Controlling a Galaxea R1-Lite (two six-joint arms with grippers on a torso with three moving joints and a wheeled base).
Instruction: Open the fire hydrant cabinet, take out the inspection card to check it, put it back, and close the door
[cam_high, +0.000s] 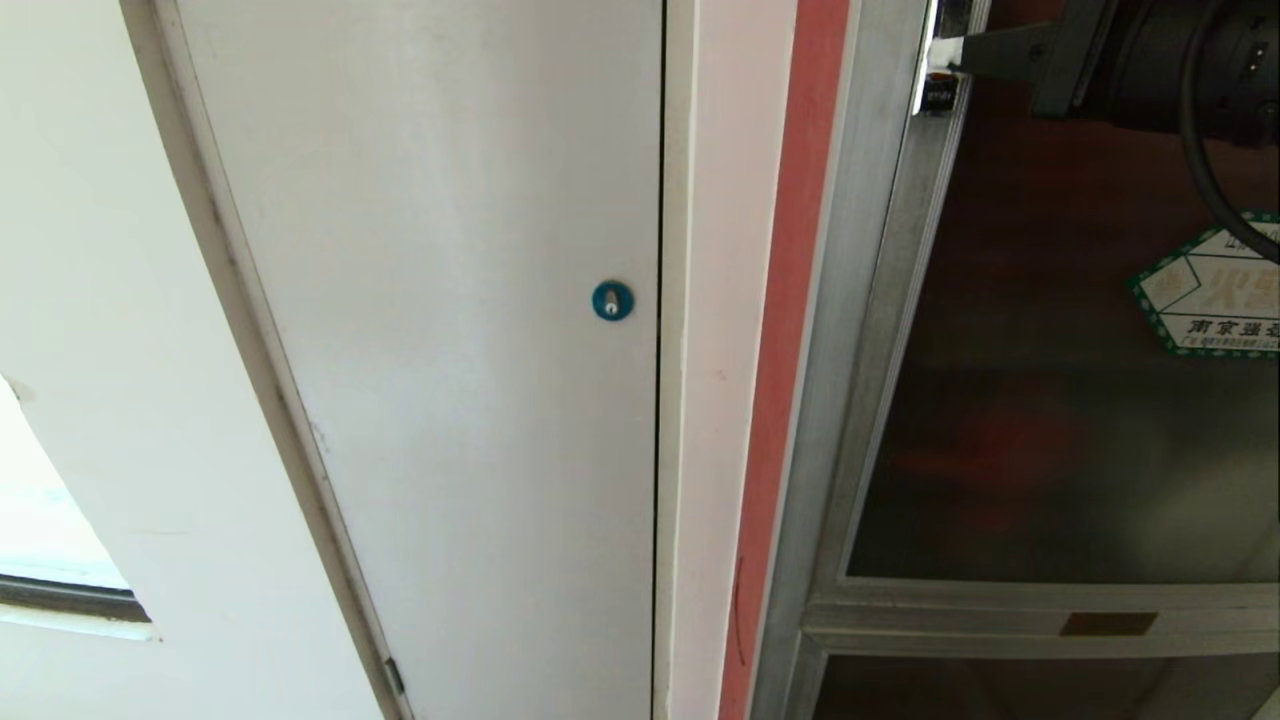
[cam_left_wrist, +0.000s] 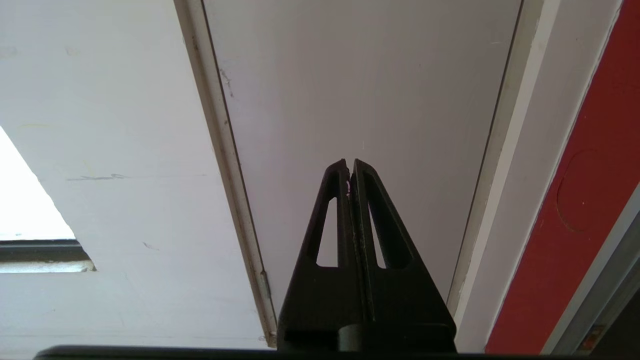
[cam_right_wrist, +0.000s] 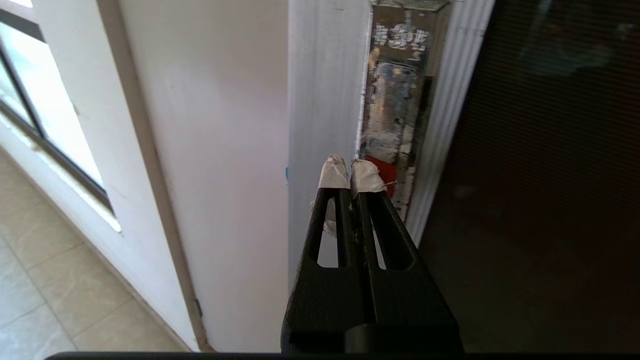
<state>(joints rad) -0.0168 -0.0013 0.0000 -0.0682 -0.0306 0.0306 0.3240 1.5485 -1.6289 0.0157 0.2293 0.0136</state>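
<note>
Early days: the door (cam_high: 1060, 400) of the cabinet (cam_high: 870, 300) looks shut, dark glass flush in its silver frame, hex sticker (cam_high: 1215, 290) on the pane at the head view's right edge. Nothing of the job shows as done. Card isn't visible anywhere; presumably inside behind the tinted glass, can't confirm. All left to do, by my read: open up, pull card, check it, return it, close.

Right gripper (cam_right_wrist: 350, 172) is the one working. Arm reaches in from the top right of the head view, roughly level, pointed at the door's left stile. Tips pressed together, nothing between them, white tape wrapped on both fingertips (cam_right_wrist: 334, 172). In the wrist view they sit right at the metal latch (cam_right_wrist: 395, 125), its red tab (cam_right_wrist: 382, 172) just beside the right tip. Touching or a hair off? Can't tell. Likely it's lining up to poke or hook that tab w/ closed tips.

Left gripper (cam_left_wrist: 350, 162) idle, closed and empty, aimed at the white door (cam_high: 450, 300) w/ the blue lock (cam_high: 612, 300), well apart from the cabinet. That arm isn't in the head view at all.
</note>
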